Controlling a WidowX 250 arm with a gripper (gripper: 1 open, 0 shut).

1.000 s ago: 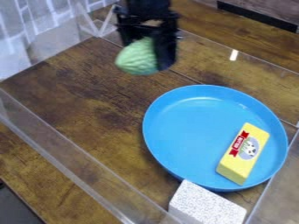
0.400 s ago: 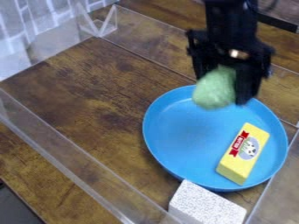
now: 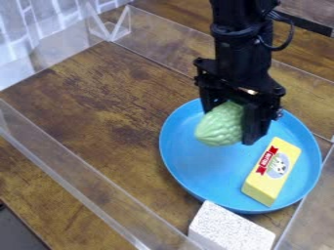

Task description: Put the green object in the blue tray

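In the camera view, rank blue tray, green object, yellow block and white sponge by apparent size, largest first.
1. blue tray
2. yellow block and green object: look alike, and the object is raised
3. white sponge: cut off by the frame edge, unsure

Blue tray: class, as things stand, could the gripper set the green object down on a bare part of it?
Probably yes: the gripper holds the green object over bare blue tray; the yellow block lies aside.

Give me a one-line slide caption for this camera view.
Black gripper holding the bumpy light green lump above the round blue plastic tray, beside a yellow red-labelled block.
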